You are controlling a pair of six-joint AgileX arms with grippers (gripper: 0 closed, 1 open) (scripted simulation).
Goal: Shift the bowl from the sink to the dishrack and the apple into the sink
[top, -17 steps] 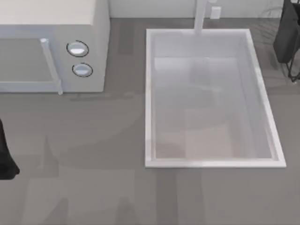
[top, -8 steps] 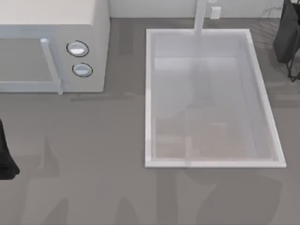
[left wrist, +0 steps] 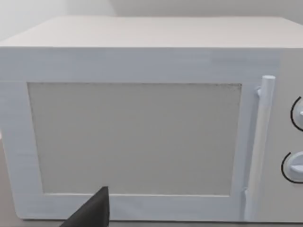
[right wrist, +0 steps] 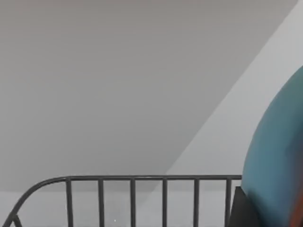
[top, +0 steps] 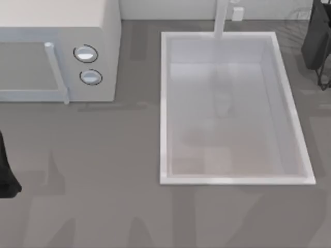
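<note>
White sink point(top: 165, 103), centre-right of the top view, holds no bowl. The blue bowl point(right wrist: 277, 156) sits at the right end effector beside the dishrack point(right wrist: 132, 194); grip cannot be told. Apple transfer apparently remains.

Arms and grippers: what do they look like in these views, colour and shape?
Little shows. At the top view's left edge the left arm is a plain black tapered shape. The right arm is out of the top view. In the left wrist view a matte black pointed fingertip rises from the bottom edge. No cables or markings visible.
</note>
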